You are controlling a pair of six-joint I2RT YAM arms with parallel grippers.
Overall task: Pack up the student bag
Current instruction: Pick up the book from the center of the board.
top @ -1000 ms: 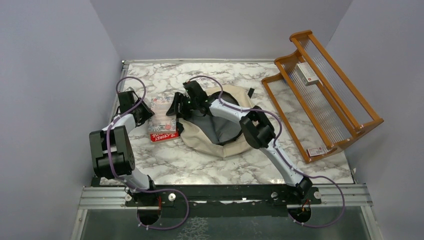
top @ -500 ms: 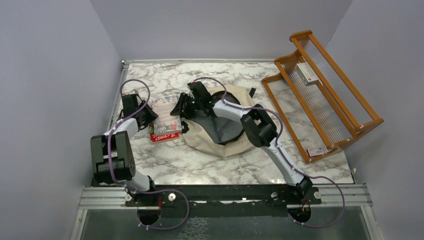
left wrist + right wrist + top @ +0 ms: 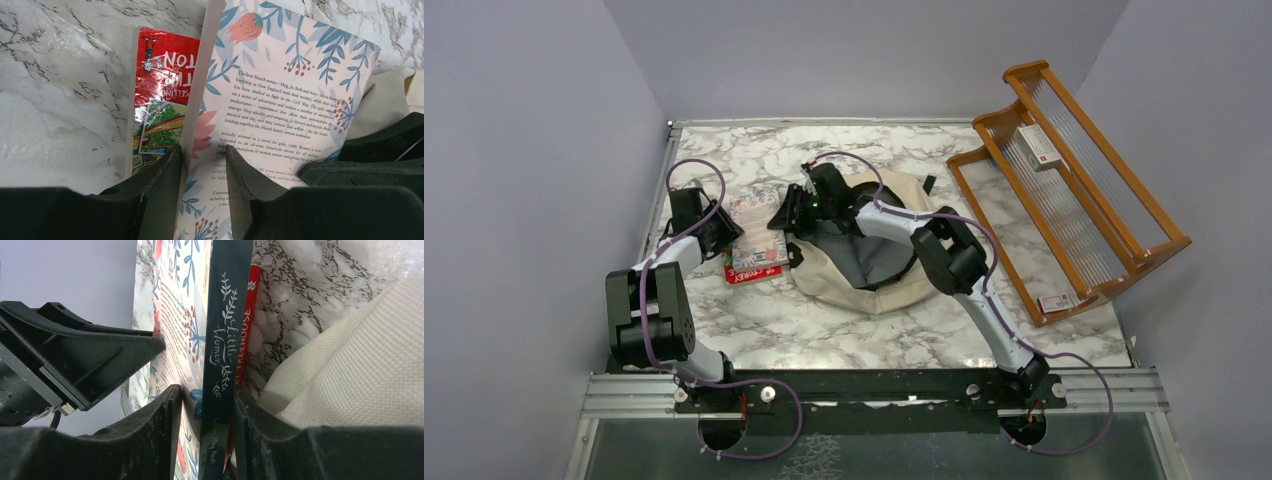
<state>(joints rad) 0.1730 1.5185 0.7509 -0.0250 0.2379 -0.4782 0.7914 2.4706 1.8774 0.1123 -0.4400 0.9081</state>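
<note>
Left of the student bag [image 3: 849,292]: I see a floral book [image 3: 757,238] and, partly under it, a red book [image 3: 746,274] lying flat on the marble table [image 3: 824,335].
Floral book: it is tilted up off the marble. In the left wrist view I read back-cover text about the March sisters, and in the right wrist view the dark spine says "Little Women".
Left gripper [image 3: 202,156]: its two fingers pinch the near edge of the floral book, one on each face.
Right gripper [image 3: 205,397]: it reaches across the bag's mouth and clamps the same book at the spine end. The left gripper shows just beyond the cover in that view.
In the way: the right arm lies over the bag's opening. The red book's edge sits between the floral book and the bag's cloth.
Far right: a wooden rack [image 3: 1124,246] stands well apart from the bag, with two small boxes [image 3: 1039,147] on its clear slats.
Bag, place: mid-table, just right of the books, its cream cloth nearly touching them.
Bag, look: cream woven fabric, slumped and soft. It gapes open to show grey lining, with a black zip rim and a black strap end at the far side.
</note>
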